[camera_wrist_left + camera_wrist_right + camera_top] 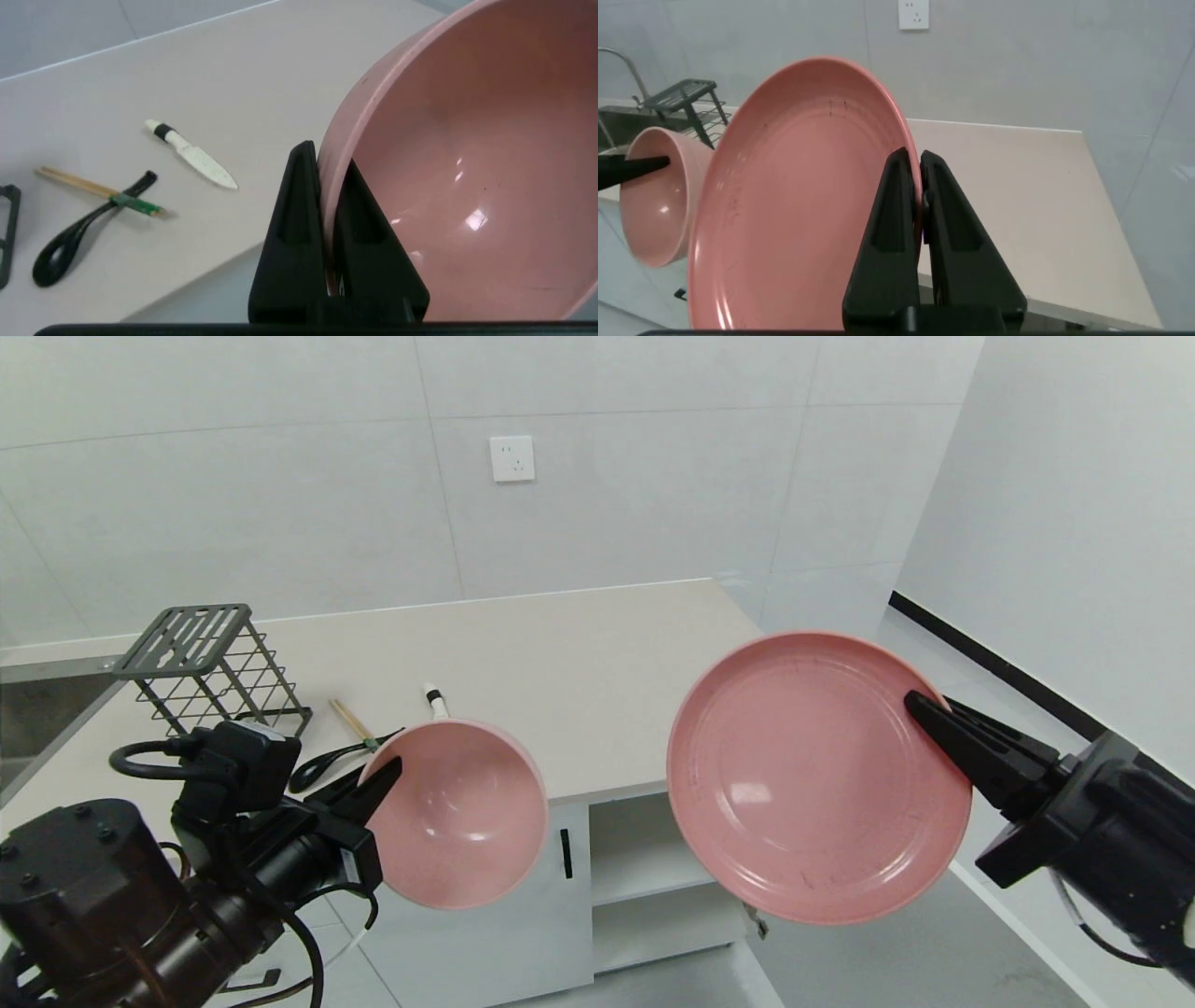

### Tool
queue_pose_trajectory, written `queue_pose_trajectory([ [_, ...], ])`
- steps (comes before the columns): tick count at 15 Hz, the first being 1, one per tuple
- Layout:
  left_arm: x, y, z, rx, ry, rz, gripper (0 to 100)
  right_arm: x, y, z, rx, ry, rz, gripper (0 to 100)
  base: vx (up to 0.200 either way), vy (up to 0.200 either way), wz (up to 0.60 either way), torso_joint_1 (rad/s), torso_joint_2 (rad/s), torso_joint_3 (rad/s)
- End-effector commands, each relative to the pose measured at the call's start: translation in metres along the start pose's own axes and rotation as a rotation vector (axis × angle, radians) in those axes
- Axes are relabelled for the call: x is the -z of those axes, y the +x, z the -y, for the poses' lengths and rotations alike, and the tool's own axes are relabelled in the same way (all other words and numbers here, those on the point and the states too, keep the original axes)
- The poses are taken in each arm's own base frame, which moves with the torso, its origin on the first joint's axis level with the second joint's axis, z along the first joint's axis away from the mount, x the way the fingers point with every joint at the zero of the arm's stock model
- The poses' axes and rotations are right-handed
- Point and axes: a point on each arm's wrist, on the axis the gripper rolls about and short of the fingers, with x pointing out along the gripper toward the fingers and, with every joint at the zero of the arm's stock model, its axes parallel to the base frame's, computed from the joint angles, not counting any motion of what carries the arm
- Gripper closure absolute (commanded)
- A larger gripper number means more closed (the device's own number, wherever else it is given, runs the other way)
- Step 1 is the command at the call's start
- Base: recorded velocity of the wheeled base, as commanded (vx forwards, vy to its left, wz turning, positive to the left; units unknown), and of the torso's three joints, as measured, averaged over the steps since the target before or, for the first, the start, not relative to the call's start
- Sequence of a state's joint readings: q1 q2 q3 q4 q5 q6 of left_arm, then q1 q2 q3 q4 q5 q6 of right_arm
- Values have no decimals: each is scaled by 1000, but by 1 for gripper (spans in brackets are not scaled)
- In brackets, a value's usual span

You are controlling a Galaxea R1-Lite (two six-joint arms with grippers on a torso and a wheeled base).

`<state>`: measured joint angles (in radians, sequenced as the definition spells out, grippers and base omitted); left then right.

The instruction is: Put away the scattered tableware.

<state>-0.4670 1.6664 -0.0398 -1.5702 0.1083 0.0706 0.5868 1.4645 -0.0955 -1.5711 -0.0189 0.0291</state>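
At far left on the counter [579,653] stands a wire rack [210,663]; chopsticks [350,717], a black spoon [316,769] and a white knife [435,700] lie near it. The left gripper [392,767] pinches the rim of the pink bowl [467,817], held tilted at the counter's front edge. The right gripper [920,705] pinches the rim of the pink plate [803,775], held tilted in the air.

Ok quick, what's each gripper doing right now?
Left gripper: closed on the rim of the pink bowl.
Right gripper: closed on the rim of the pink plate.
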Motion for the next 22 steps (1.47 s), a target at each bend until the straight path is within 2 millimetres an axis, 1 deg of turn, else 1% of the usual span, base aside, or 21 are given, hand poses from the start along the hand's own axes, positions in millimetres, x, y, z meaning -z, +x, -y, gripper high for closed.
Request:
queue_pose_trajectory([
  [1, 0, 0, 0, 0, 0, 0, 100, 0, 0, 0, -1, 0, -1, 100, 0, 0, 0, 0, 0, 0],
  [4, 0, 0, 0, 0, 2, 0, 100, 1, 0, 0, -1, 2, -4, 100, 0, 0, -600, 14, 1, 4],
  [10, 3, -1, 0, 3, 11, -15, 100, 1, 1, 0, 0, 0, -6, 100, 0, 0, 0, 0, 0, 0],
  [13, 3, -1, 0, 3, 12, -14, 100, 2, 0, 0, -1, 0, -12, 100, 0, 0, 0, -141, 289, 137],
  [17, 3, -1, 0, 3, 11, -14, 100, 5, 2, 0, 0, -2, -26, 100, 0, 0, 0, -23, 44, 23],
  [22, 3, -1, 0, 3, 11, -17, 100, 5, 2, 0, 0, -2, -26, 100, 0, 0, 0, -169, 333, 159],
])
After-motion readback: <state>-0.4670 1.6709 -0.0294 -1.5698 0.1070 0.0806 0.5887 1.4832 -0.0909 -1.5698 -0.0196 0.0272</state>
